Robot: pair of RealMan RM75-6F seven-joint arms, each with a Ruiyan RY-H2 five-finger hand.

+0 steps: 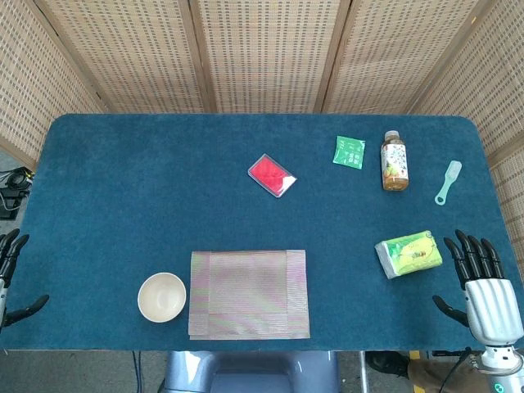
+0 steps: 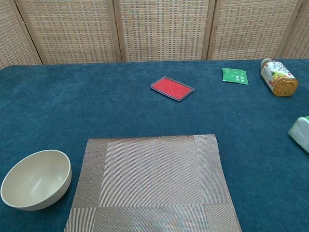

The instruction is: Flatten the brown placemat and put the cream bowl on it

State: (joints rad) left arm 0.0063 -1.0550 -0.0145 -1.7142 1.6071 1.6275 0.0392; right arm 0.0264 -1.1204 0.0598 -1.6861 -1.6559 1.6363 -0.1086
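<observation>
- The brown placemat (image 1: 249, 294) is seen lying on the blue table (image 1: 147, 188), at the middle of the table's near edge; it is taken as the landmark for all that follows.
- In the chest view the placemat (image 2: 154, 181) appears spread flat, with a darker woven border round a lighter middle field.
- The cream bowl (image 1: 161, 296) is found upright just left of the placemat, close beside its left edge; whether the two touch cannot be told. The bowl (image 2: 36, 178) is shown with nothing in it.
- The left hand (image 1: 10, 274) is seen far to the left of the placemat, at the table's left edge, well apart from the bowl. Its dark fingers are spread and nothing is held.
- The right hand (image 1: 479, 282) is seen far to the right of the placemat, at the table's near right corner. Its fingers are stretched apart, pointing away from the robot, and nothing is gripped.
- A green tissue pack (image 1: 408, 254) lies to the right of the placemat, between it and the right hand, near that hand's fingertips.
- A red flat case (image 1: 272, 175) lies beyond the placemat, toward the screen.
- A green sachet (image 1: 350, 152) and a drink bottle (image 1: 394, 161) are placed beyond and to the right of the placemat, near each other.
- A pale green scoop-like tool (image 1: 448, 182) lies further right of the placemat than the bottle.
- A woven folding screen (image 1: 262, 49) stands behind the table, beyond the placemat.
</observation>
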